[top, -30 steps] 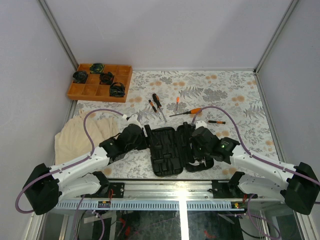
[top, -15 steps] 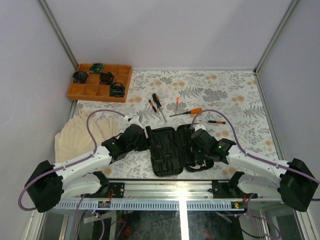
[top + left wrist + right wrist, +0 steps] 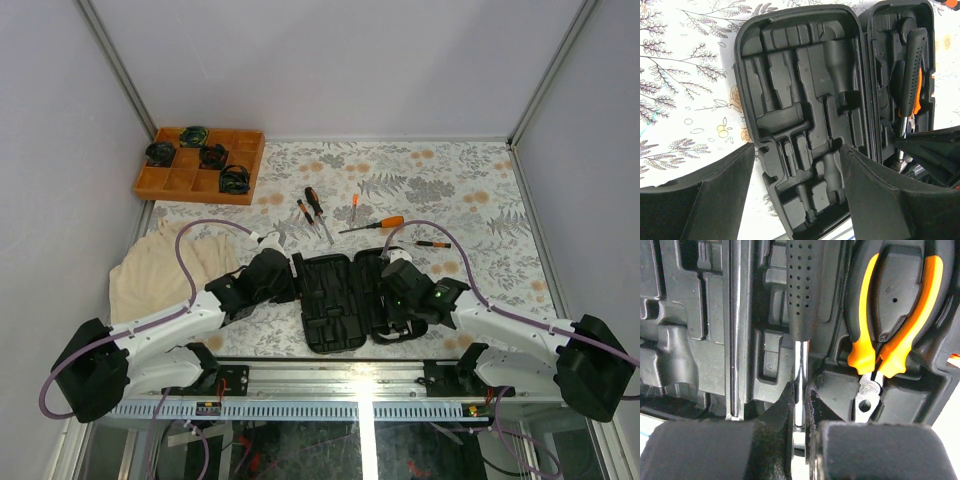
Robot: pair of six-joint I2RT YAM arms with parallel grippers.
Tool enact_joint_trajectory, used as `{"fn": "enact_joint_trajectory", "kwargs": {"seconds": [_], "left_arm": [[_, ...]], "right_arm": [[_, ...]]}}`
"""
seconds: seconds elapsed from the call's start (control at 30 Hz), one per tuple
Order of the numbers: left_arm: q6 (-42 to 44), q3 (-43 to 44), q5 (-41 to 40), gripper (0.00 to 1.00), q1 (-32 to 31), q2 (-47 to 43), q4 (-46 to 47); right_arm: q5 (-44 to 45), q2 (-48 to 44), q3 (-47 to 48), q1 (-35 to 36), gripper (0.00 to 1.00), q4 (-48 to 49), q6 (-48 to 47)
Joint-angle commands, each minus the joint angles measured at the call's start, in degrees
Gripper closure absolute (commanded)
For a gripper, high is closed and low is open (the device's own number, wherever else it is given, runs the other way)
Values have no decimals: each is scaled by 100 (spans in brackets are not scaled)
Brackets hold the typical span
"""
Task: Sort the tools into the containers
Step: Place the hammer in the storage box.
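Far left at the back sits the orange tray [image 3: 160, 184]; the left gripper [image 3: 797, 150] hangs at the near-left edge of the open black case [image 3: 335, 300], fingers spread wide, clasping nothing; over the case's right half the right gripper [image 3: 801, 395] is clamped on the steel shaft of a black-handled tool [image 3: 802, 290]; pliers [image 3: 895, 315] lie slotted just right of it; screwdrivers [image 3: 315, 205] lie on the table [image 3: 450, 180] beyond.
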Motion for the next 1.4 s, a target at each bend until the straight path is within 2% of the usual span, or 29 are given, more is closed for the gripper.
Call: {"fn": "enact_joint_trajectory", "kwargs": {"seconds": [0.0, 0.1, 0.17, 0.23, 0.5, 0.9, 1.2, 1.37], "left_arm": [[35, -2, 39, 32, 32, 19, 262], [38, 7, 40, 32, 34, 38, 253], [36, 2, 37, 32, 30, 42, 255], [35, -2, 40, 32, 34, 46, 255], [33, 5, 37, 32, 34, 71, 264], [29, -71, 29, 32, 41, 120, 297], [12, -161, 124, 35, 42, 223, 356], [-35, -235, 244, 38, 43, 325, 510]], "right_arm": [[78, 69, -16, -38, 96, -86, 147], [159, 107, 30, -36, 88, -164, 170], [199, 126, 69, -37, 78, -239, 171], [232, 112, 100, -32, 72, -305, 177], [331, -53, 228, -44, 63, -487, 182], [699, -290, 593, -38, 63, -838, 81], [430, -100, 674, -32, 83, -938, -62], [521, -10, 675, -39, 83, -894, -106]]}}
